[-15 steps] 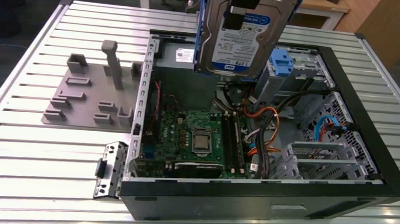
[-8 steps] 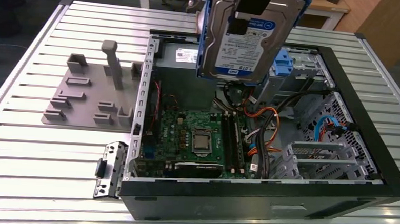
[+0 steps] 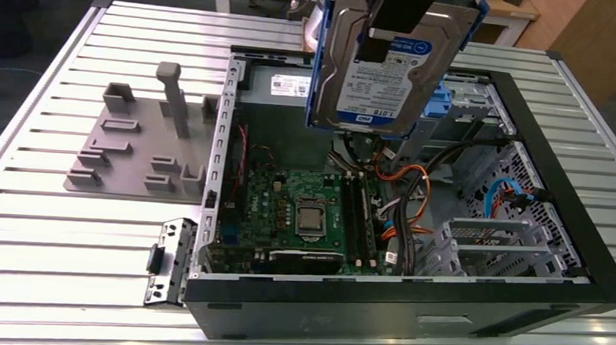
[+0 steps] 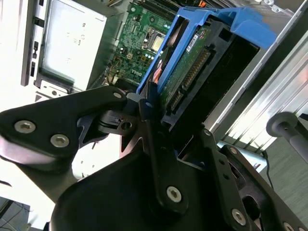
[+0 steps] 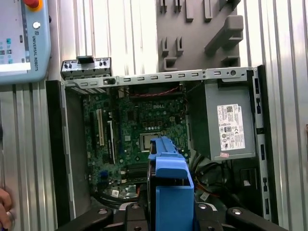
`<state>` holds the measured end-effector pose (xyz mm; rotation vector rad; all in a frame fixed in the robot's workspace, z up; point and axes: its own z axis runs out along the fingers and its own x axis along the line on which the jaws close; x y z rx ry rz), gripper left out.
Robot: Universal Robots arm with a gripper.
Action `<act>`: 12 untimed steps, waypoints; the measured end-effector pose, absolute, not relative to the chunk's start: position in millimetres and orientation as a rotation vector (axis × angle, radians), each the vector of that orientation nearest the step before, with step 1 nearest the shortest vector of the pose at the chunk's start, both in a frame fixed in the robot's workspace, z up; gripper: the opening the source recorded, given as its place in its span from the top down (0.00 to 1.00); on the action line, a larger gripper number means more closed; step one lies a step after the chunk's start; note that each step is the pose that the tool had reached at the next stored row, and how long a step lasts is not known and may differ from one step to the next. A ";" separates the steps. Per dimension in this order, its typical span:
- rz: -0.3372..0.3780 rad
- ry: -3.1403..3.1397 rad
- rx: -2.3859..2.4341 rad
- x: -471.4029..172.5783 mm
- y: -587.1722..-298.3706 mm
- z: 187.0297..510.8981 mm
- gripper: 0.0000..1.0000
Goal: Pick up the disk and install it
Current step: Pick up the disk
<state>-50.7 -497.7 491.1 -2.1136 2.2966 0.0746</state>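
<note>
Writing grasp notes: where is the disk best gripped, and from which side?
Its upper end, pinched across the flat faces, from above: the disk hangs upright over the open case, blue frame along its narrow edges, and the claw grips it that way.

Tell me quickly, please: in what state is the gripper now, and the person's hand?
Gripper: shut on the disk, held above the open computer case.
Person's hand: mostly hidden; cannot be told.
</note>
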 end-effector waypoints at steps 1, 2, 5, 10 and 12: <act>0.075 2.297 -2.114 -50.2 -499.0 491.0 0.64; 0.075 2.297 -2.114 -49.6 -500.3 491.0 0.64; 0.075 2.297 -2.114 -48.0 -504.2 490.8 0.64; 0.075 2.297 -2.114 -45.6 -510.8 490.5 0.64; 0.075 2.297 -2.114 -44.7 -513.3 490.4 0.64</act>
